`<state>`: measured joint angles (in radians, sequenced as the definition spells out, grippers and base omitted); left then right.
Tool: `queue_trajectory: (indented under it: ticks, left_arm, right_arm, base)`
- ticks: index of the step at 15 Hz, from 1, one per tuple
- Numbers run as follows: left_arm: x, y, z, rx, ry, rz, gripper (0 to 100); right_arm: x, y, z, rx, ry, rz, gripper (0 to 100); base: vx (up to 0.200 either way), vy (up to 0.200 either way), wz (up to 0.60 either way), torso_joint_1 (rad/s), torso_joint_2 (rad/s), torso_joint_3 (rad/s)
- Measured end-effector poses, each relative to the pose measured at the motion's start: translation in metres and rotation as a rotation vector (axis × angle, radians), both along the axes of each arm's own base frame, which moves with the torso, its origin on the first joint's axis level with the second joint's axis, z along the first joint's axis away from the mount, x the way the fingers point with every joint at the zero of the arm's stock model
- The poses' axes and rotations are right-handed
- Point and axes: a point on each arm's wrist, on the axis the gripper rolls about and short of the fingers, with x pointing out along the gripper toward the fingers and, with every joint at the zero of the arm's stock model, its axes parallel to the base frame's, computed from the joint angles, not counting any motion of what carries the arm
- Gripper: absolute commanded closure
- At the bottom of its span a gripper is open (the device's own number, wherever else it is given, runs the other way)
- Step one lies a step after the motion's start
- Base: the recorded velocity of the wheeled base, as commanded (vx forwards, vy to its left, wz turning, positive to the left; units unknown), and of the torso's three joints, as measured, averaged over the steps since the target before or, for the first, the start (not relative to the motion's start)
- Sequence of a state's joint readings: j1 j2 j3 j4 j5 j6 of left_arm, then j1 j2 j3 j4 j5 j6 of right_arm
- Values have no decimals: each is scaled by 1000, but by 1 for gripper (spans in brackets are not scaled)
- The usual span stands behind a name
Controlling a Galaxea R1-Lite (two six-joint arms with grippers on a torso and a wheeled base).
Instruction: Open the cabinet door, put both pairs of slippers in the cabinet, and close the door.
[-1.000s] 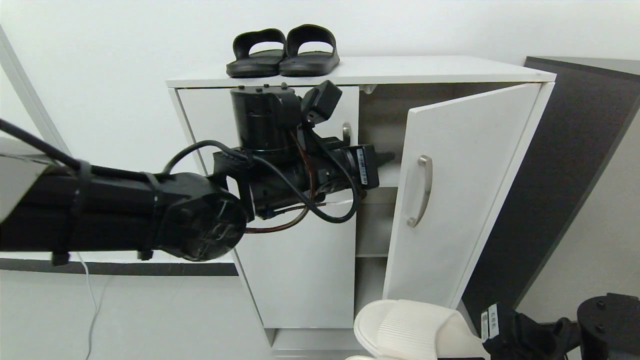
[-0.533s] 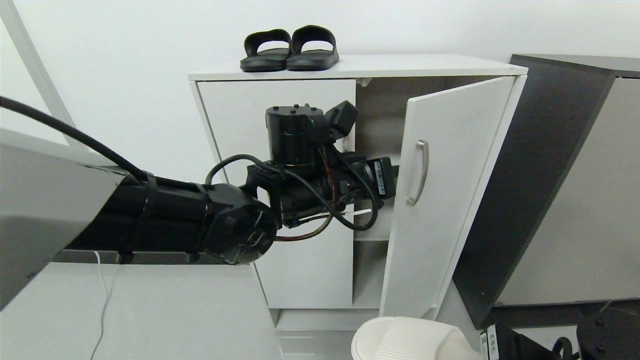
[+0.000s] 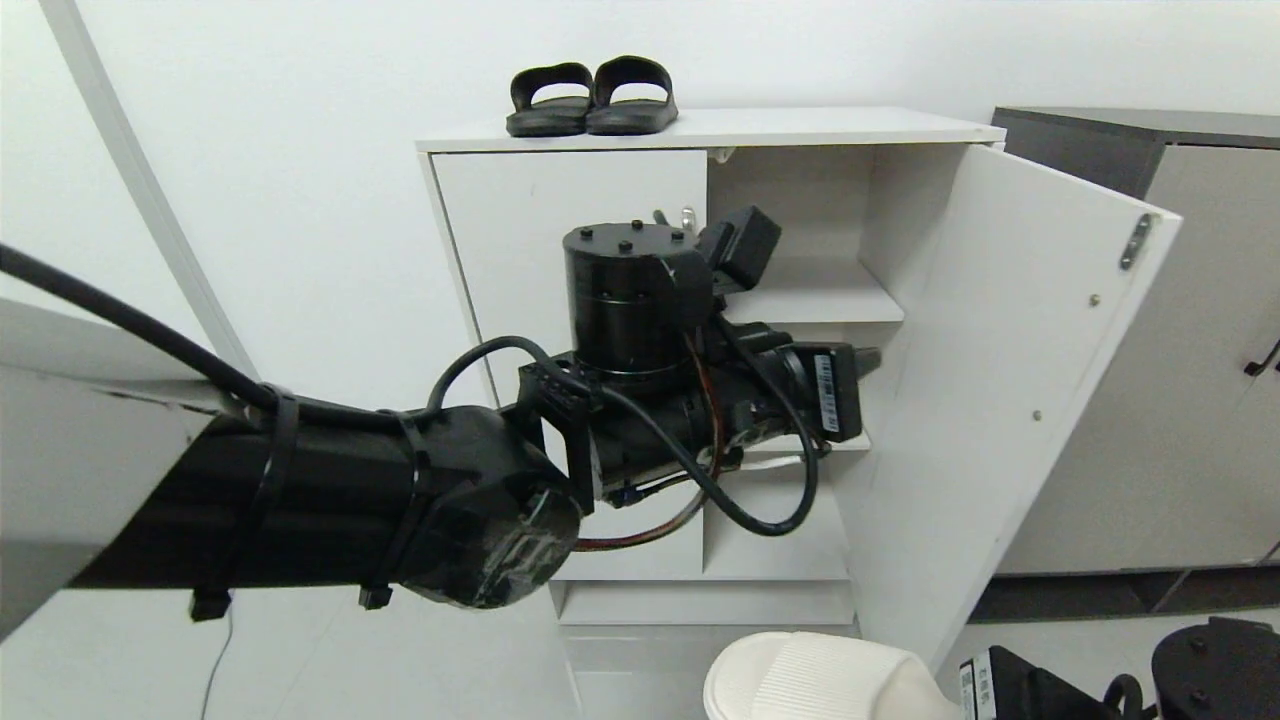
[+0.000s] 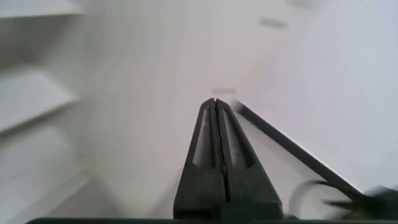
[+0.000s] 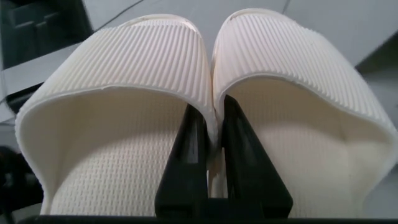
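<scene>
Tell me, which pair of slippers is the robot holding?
The white pair, clamped in the right gripper; the black pair sits on the cabinet.

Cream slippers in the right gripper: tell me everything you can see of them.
The cream slippers are a matched pair of soft, foam-looking slides held side by side. Each has a wide ribbed strap over a finely dimpled footbed. The right gripper has one finger inside each slipper, pinching their adjoining strap edges together. In the head view they sit low, in front of the open cabinet door, near its lower corner.
</scene>
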<state>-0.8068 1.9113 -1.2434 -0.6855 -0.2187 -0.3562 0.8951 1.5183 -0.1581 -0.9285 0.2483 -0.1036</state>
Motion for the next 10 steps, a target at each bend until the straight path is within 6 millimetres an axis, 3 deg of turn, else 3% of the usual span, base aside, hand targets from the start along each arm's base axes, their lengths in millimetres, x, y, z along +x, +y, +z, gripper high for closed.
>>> queue_trajectory:
  ticks: [2,5,7,10]
  left_arm:
    - [8,21,1,28,-28,142,100]
    - [3,65,6,77,-55,339,100]
    - [-11,100,7,126,-61,453,100]
    - [-53,148,7,187,-69,614,100]
  right_arm:
    - [11,5,6,13,-27,-79,100]
    - [42,19,16,44,-55,-372,100]
    - [66,32,19,61,-74,-564,100]
    - [107,49,18,112,-114,-809,100]
  base:
    - [0,0,0,0,0,0]
    - [0,0,0,0,0,0]
    - [0,0,0,0,0,0]
    - [0,0,0,0,0,0]
